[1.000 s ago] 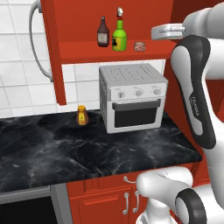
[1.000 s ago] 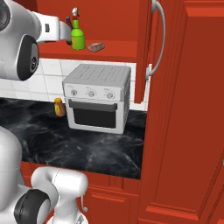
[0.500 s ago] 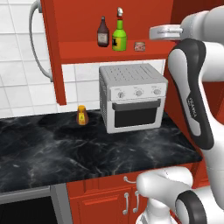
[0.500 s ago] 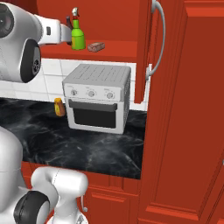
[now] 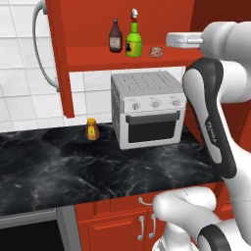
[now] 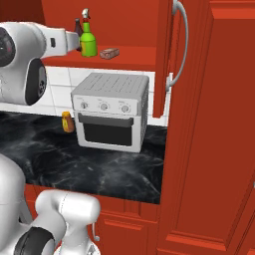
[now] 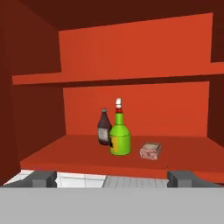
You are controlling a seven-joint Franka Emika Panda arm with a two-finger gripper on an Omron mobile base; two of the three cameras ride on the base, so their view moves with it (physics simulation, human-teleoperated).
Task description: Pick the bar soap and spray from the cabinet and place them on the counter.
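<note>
One bar soap (image 7: 150, 151), one spray (image 7: 120, 138) (upright), one brown bottle (image 7: 103, 129), cabinet (image 7: 131, 155) shelf

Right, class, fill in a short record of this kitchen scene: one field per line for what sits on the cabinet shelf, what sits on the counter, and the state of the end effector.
shelf: red wooden wall cabinet, doors open
on shelf, hand view left to right: dark brown bottle, green spray bottle with yellow label, small pinkish-tan bar soap
counter: black marble-look countertop
on counter: grey toaster oven, small orange bottle
end effector: open, empty, level with the shelf, short of the items
task progress: nothing picked yet
</note>
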